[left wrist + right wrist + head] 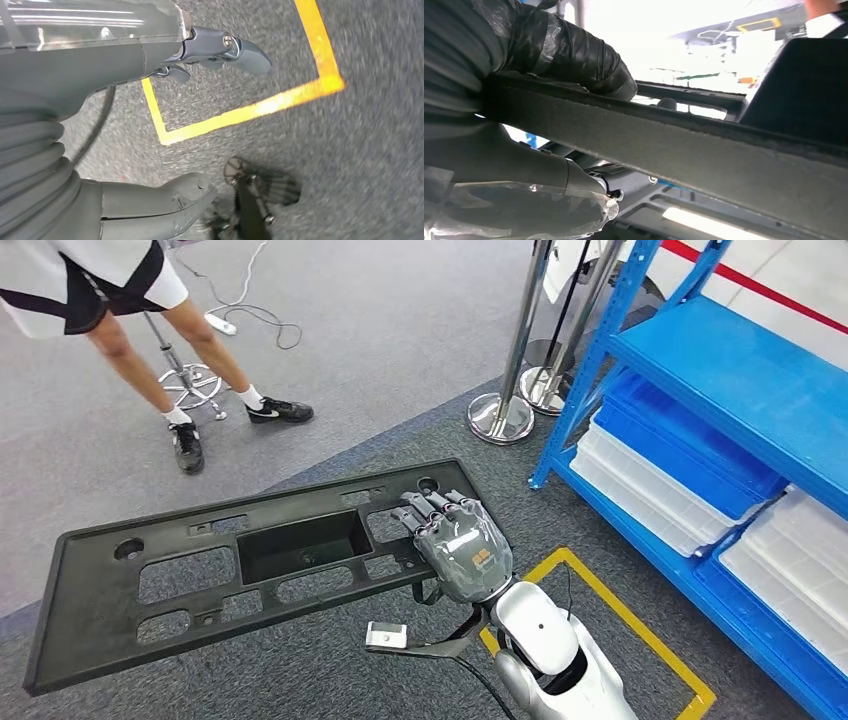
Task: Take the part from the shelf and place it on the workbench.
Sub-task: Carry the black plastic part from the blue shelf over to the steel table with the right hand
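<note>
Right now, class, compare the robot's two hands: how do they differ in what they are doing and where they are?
The right hand grips the black panel by its edge; the left hand holds nothing, its fingers apart. The right hand is raised out in front, carrying the panel level above the carpet; the left hand hangs over the yellow floor line. Both are grey with darker fingers.

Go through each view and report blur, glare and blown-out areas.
Head view: even light, sharp; a small glint on the right hand gripping the black part. Left wrist view: carpet and yellow floor tape streaked with motion blur; left hand fairly crisp. Right wrist view: background blown out white, the part's edge dark and soft.
</note>
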Controlling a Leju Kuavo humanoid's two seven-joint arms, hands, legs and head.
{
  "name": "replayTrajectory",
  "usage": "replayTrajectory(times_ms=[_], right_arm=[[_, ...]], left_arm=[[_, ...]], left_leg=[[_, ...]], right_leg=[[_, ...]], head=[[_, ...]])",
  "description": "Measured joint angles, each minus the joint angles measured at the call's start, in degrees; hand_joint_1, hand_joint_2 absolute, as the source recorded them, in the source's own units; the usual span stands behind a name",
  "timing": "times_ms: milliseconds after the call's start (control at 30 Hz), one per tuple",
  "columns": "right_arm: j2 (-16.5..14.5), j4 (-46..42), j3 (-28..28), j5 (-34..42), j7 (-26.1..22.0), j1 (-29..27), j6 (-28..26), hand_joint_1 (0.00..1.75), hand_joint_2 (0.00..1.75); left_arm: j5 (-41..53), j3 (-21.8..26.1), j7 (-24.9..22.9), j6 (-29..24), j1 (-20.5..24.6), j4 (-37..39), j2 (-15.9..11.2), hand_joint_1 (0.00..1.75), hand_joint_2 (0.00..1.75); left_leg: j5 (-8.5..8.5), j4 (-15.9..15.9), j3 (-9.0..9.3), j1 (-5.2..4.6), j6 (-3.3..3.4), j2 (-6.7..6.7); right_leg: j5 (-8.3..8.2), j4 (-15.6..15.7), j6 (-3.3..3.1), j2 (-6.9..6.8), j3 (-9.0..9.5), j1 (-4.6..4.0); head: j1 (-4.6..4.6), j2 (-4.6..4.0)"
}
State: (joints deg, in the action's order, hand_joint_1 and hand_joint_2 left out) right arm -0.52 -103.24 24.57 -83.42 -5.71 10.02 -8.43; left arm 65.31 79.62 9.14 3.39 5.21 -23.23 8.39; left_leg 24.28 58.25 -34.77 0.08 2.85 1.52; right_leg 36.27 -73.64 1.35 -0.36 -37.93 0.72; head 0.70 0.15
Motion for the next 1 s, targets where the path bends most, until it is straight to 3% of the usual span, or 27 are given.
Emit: replayTrajectory(times_ms=[33,67,133,200,233,300,333,400,467,533,567,633,700,733,833,900,967,1000], right_arm=[[0.0,0.16,0.02,0.01,0.05,0.0,0.02,1.75,1.75],[0.0,0.27,0.04,0.02,0.05,0.0,0.02,1.75,1.75],[-0.02,0.4,0.08,0.18,0.05,0.05,-0.03,1.75,1.75],[-0.17,0.39,0.08,0.46,0.01,0.12,-0.04,1.75,1.75],[-0.29,0.37,0.09,0.5,-0.01,0.16,-0.03,1.75,1.75],[-0.6,0.34,0.13,0.21,-0.03,0.19,0.01,1.75,1.75],[-0.77,0.33,0.15,0.0,-0.03,0.17,0.02,1.75,1.75],[-1.12,0.32,0.2,-0.25,-0.03,0.14,0.02,1.75,1.75],[-1.32,0.32,0.21,-0.3,-0.02,0.09,0.02,1.75,1.75],[-1.35,0.36,0.21,-0.3,0.0,0.03,-0.01,1.75,1.75],[-1.34,0.39,0.21,-0.31,0.01,0.01,-0.04,1.75,1.75],[-1.33,0.45,0.21,-0.31,0.04,0.02,-0.09,1.75,1.75],[-1.33,0.46,0.21,-0.3,0.07,0.04,-0.17,1.75,1.75],[-1.34,0.45,0.21,-0.3,0.08,0.05,-0.22,1.75,1.75],[-1.36,0.42,0.22,-0.44,0.06,-0.04,-0.28,1.75,1.75],[-1.35,0.36,0.23,-0.53,0.05,-0.17,-0.29,1.75,1.75],[-1.32,0.32,0.23,-0.54,0.04,-0.52,-0.3,1.75,1.75],[-1.31,0.32,0.23,-0.54,0.05,-0.76,-0.3,1.75,1.75]], left_arm=[[-0.08,0.21,-0.08,-0.06,0.02,0.0,0.01,0.0,1.75],[-0.09,0.32,-0.16,-0.09,-0.01,0.0,0.02,0.0,1.75],[0.08,0.39,-0.51,-0.15,-0.11,0.0,0.18,0.0,1.75],[0.31,0.4,-1.03,-0.38,-0.02,-0.04,0.5,0.0,1.75],[0.25,0.4,-1.25,-0.58,-0.02,-0.06,0.64,0.0,1.75],[-0.29,0.49,-1.39,-0.96,-0.23,-0.14,0.73,0.0,1.75],[-0.62,0.57,-1.4,-1.1,-0.39,-0.22,0.81,0.0,1.75],[-1.0,0.71,-1.4,-1.19,-0.41,-0.4,0.98,0.0,1.75],[-1.18,0.73,-1.31,-1.16,-0.13,-0.45,1.11,0.0,1.75],[-1.52,0.76,-0.82,-0.83,-0.07,-0.48,1.15,0.0,1.75],[-1.66,0.78,-0.48,-0.55,-0.16,-0.52,1.16,0.0,1.75],[-1.67,0.8,0.07,-0.06,-0.32,-0.65,1.19,0.0,1.75],[-1.51,0.77,0.27,0.17,-0.25,-0.78,1.32,0.0,1.75],[-1.39,0.74,0.28,0.21,-0.23,-0.81,1.39,0.0,1.75],[-1.03,0.69,0.26,0.32,-0.46,-0.85,1.42,0.0,1.75],[-0.67,0.55,0.25,0.51,-0.53,-0.88,1.42,0.0,1.75],[-0.14,0.28,0.23,0.64,-0.4,-0.9,1.4,0.0,1.75],[0.03,0.17,0.21,0.66,-0.34,-0.9,1.39,0.0,1.75]], left_leg=[[-0.04,0.03,-0.01,-0.11,0.05,0.9],[-0.06,0.06,0.03,-0.19,0.07,1.8],[-0.07,0.17,0.15,-0.27,0.06,3.61],[-0.13,0.4,-0.09,-0.28,-0.25,5.18],[-0.21,0.44,-0.34,-0.11,-0.56,5.85],[-0.45,0.29,-0.72,0.13,-1.38,7.17],[-0.34,0.46,-0.83,0.09,-1.69,6.79],[1.5,3.34,-2.14,-0.06,-2.25,3.59],[5.11,10.26,-5.51,0.25,-2.89,0.0],[6.85,15.59,-8.17,0.73,-3.51,-1.03],[6.14,15.34,-7.98,0.97,-3.75,-1.25],[2.64,8.8,-4.39,1.34,-4.13,-2.74],[0.56,2.35,-0.89,1.12,-3.7,-4.97],[0.48,1.08,-0.27,0.96,-3.23,-5.54],[0.74,0.84,-0.33,0.65,-1.6,-3.88],[0.66,0.65,-0.13,0.63,-0.73,-2.62],[0.65,0.58,-0.04,0.54,-0.2,-1.23],[0.66,0.59,-0.03,0.38,-0.07,-0.41]], right_leg=[[-0.16,-1.5,-0.09,0.14,-0.96,-0.02],[-1.46,-0.79,-0.27,0.26,-0.86,-0.04],[-6.04,6.17,-0.98,1.83,1.98,-0.15],[-8.74,12.72,-1.71,4.45,4.75,-0.16],[-8.93,14.11,-1.91,5.23,5.28,-0.22],[-8.89,14.91,-2.04,4.45,5.66,-0.27],[-9.07,15.45,-2.18,3.7,6.01,-0.17],[-9.44,16.58,-2.57,1.95,6.82,0.12],[-9.39,16.84,-2.75,0.06,7.12,0.01],[-9.12,16.71,-2.56,-1.79,7.14,0.0],[-8.95,16.64,-2.4,-2.63,7.2,0.05],[-8.45,16.38,-1.86,-4.17,7.53,0.15],[-7.81,16.02,-1.09,-5.37,7.82,-0.11],[-7.58,15.9,-0.75,-5.83,7.94,-0.34],[-7.03,15.8,0.09,-6.76,8.4,-0.25],[-4.96,13.17,0.5,-4.34,7.57,0.17],[-1.15,5.83,0.4,-1.0,4.06,0.22],[0.29,1.79,0.23,-0.28,1.84,0.13]], head=[[-0.01,0.0],[-0.01,0.0],[-0.01,0.0],[-0.01,0.0],[0.0,0.0],[0.01,0.0],[0.01,0.0],[-0.02,0.0],[-0.05,0.0],[-0.05,0.0],[-0.05,0.0],[-0.05,0.0],[-0.02,0.0],[0.01,0.0],[0.05,0.0],[0.06,0.0],[0.06,0.0],[0.07,0.0]])
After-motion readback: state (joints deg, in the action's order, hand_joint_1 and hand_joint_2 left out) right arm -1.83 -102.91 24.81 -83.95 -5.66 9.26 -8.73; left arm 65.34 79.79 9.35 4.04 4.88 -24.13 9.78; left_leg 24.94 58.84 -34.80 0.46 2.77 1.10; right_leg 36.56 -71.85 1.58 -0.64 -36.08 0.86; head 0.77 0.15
